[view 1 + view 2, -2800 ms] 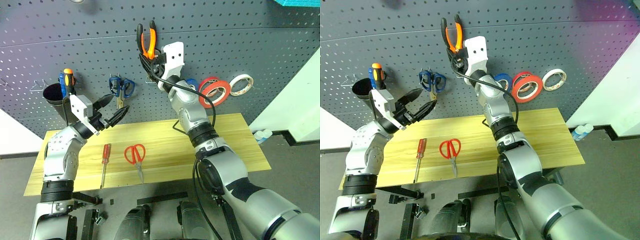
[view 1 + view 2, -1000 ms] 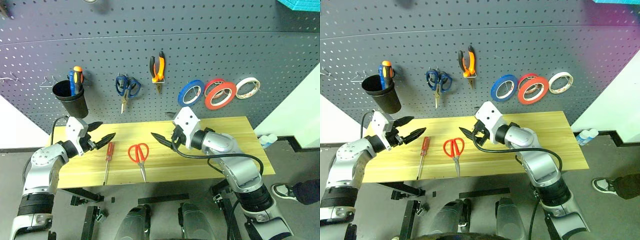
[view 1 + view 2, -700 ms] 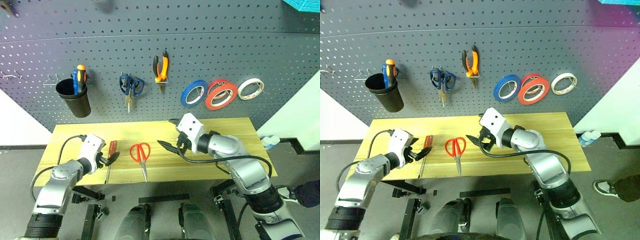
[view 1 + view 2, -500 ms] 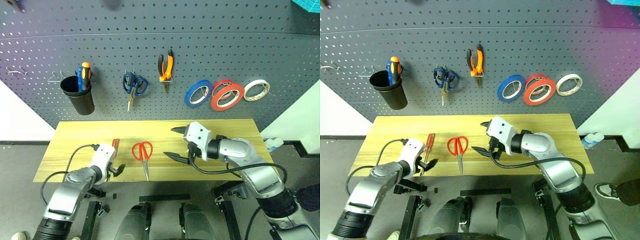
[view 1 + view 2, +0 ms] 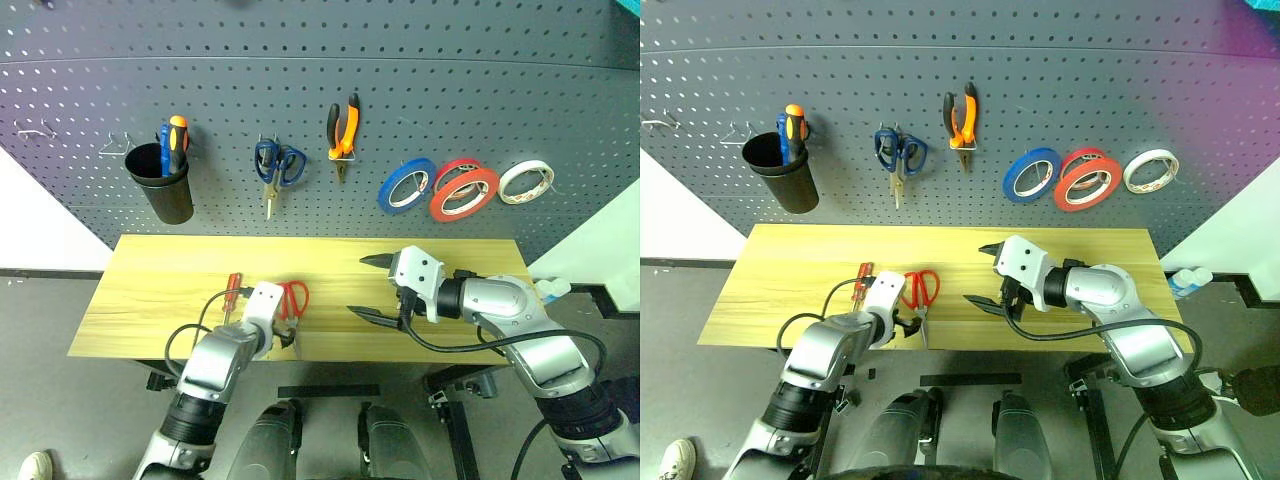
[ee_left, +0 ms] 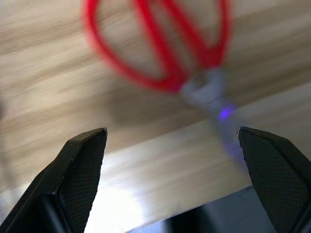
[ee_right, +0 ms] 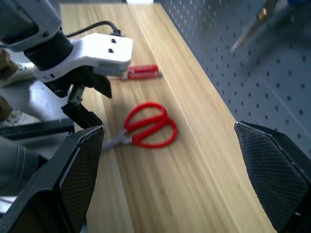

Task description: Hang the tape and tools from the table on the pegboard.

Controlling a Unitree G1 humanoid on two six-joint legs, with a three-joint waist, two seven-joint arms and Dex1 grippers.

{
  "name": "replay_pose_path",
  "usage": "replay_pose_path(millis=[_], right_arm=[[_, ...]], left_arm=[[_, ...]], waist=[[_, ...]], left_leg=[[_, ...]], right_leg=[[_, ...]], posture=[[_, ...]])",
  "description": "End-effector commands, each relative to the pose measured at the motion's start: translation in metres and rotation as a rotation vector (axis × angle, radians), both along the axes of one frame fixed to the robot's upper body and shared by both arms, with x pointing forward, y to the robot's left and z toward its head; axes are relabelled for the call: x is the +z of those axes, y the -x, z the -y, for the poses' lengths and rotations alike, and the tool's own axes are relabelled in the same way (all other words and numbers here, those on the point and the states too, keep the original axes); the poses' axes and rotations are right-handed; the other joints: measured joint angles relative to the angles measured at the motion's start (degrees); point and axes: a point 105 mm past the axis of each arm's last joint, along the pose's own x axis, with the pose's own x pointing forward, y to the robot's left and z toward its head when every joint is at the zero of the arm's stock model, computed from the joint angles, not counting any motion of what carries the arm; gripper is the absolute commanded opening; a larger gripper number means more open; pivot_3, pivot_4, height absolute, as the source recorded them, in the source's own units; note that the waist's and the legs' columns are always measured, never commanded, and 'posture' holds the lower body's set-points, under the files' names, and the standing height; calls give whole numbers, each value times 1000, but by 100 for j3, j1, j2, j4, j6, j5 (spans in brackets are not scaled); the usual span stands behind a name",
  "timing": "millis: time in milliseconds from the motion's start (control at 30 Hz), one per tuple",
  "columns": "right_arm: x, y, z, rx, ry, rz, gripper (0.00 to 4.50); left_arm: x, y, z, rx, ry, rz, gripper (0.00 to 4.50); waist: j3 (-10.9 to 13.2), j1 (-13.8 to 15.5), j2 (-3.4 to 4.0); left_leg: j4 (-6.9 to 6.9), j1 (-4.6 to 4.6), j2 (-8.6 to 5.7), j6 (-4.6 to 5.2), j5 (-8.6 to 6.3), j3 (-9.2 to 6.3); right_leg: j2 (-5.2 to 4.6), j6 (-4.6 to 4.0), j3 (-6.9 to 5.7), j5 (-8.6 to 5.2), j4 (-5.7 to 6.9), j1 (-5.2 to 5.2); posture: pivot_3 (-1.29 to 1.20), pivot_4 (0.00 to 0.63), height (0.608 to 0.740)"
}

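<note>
On the pegboard [image 5: 420,90] hang the large red tape [image 5: 464,193] and the orange-and-black pliers [image 5: 343,123]. Red-handled scissors [image 5: 295,297] and a slim red screwdriver [image 5: 231,291] lie on the wooden table [image 5: 160,270]. My left gripper [image 5: 283,335] points down, open, just over the scissors' pivot [image 6: 206,90] near the table's front edge, touching nothing. My right gripper [image 5: 358,286] hovers open and empty over the table, to the right of the scissors [image 7: 148,128].
Also on the pegboard are a black cup [image 5: 168,185] with blue and orange screwdrivers, blue-handled scissors [image 5: 278,165], a blue roll [image 5: 405,187], a smaller red roll [image 5: 455,168] behind the large one, and a white roll [image 5: 525,181].
The pliers, earlier held at the board by my right gripper, now hang alone. My left gripper went right and down from beside the screwdriver to the scissors. My right gripper drew back rightward.
</note>
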Motion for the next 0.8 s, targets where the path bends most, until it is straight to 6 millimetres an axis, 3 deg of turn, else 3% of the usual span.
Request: replay_pose_path(millis=[33, 333, 733, 800], right_arm=[[12, 6, 0, 16, -12, 40, 4500], [14, 9, 5, -3, -10, 41, 4500], [17, 9, 5, -10, -12, 56, 4500], [18, 9, 6, -14, -11, 60, 4500]], left_arm=[[4, -3, 4, 35, -1, -9, 4490], [-3, -3, 7, 101, -97, -89, 4490], [-14, -5, 23, 174, -21, -204, 4490], [-16, -4, 24, 186, -20, -218, 4122]], waist=[[12, -5, -1], [81, 4, -10], [91, 0, -13], [91, -1, -13]], left_leg=[[-1, 0, 0, 0, 0, 0], [-2, 0, 0, 1, -2, 0], [-3, -2, -1, 1, -3, -1], [-3, -2, -1, 0, -4, -1]], right_leg=[[1, 0, 0, 0, 0, 0], [0, 1, -4, 0, -9, 5], [0, 6, -10, 2, -18, 9], [0, 8, -13, 3, -21, 10]], posture=[[-94, 235, 733], [-114, 242, 733], [-126, 241, 733], [-138, 240, 733]])
